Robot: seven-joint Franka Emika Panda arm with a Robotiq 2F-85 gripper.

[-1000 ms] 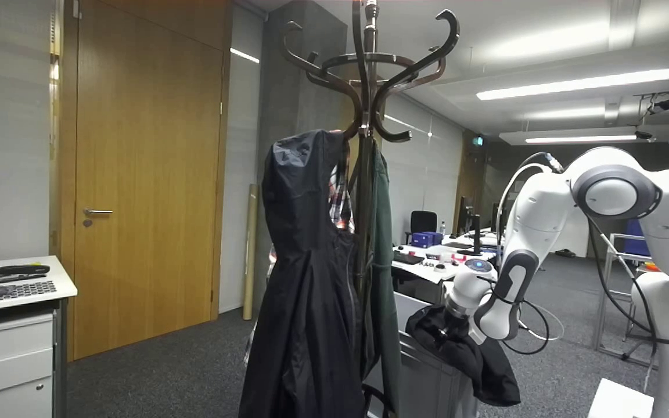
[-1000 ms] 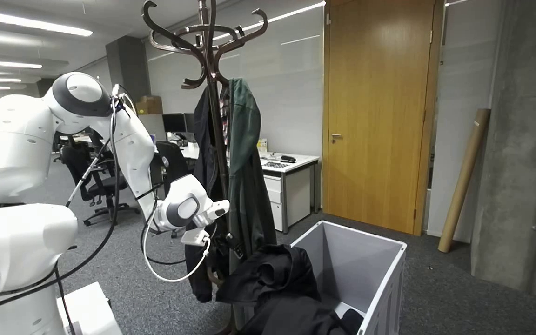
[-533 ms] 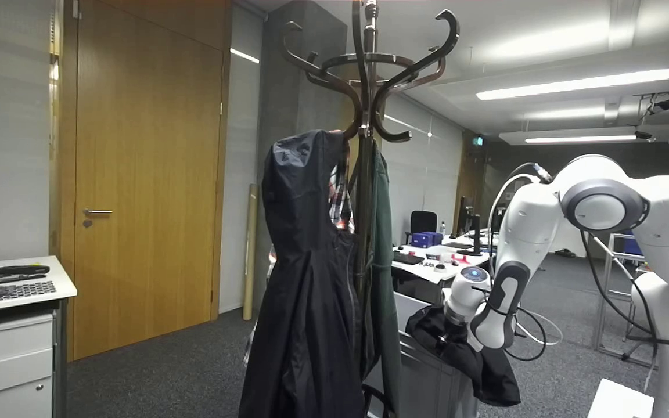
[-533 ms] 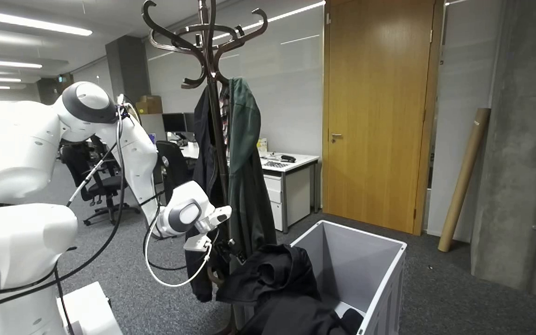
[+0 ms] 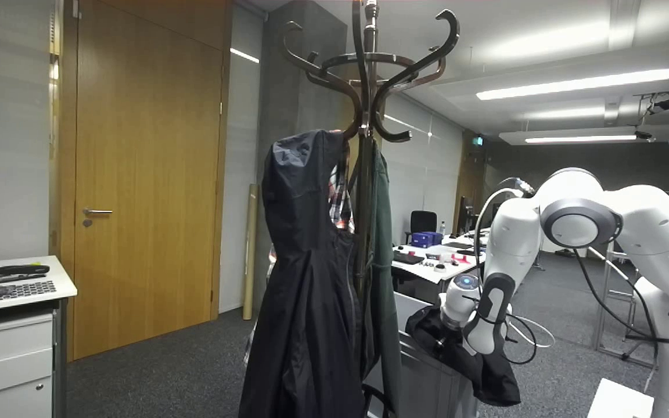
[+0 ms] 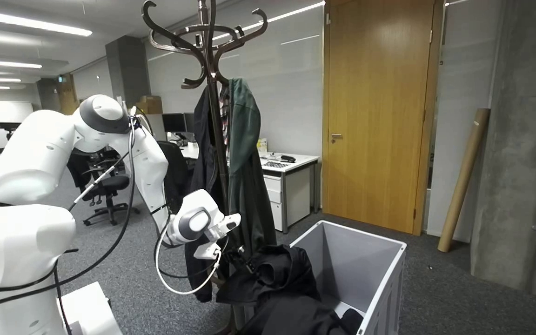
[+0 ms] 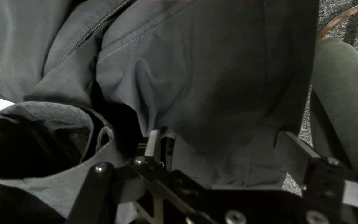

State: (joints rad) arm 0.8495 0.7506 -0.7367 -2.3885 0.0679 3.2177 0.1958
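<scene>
Room: office with grey carpet [image 5: 154, 366], wooden door [image 6: 375, 116] behind.
Coat stand [image 6: 218, 139]: hooded coat [image 5: 305, 273] and green coat [image 6: 244, 135] hang on it.
Black jacket [image 6: 277, 288]: slumped over the edge of the grey box [image 6: 361, 258], part of it hanging outside.
Gripper [image 7: 218, 137]: jaws spread wide over the jacket, nothing pinched that we can see; dark on dark in the wrist view, so we can't tell whether the fingertips [image 7: 152, 143] touch cloth.
Cloth between the fingertips: looks fairly flat, so we'd worry that closing here could skim it or take only a thin fold that slips out.
Round hole [image 7: 42, 137]: gapes in the jacket beside one finger; that finger could hook its rim and bunch everything up.
Box edge: jacket only drapes there, so a lopsided pull could drag it onto the carpet or drop it inside.
Green coat: near the gripper; a sideways swing could snag it, we'd say.
Cable [image 6: 184, 293]: loops loose below the arm [image 6: 149, 160], near the stand; could catch.
</scene>
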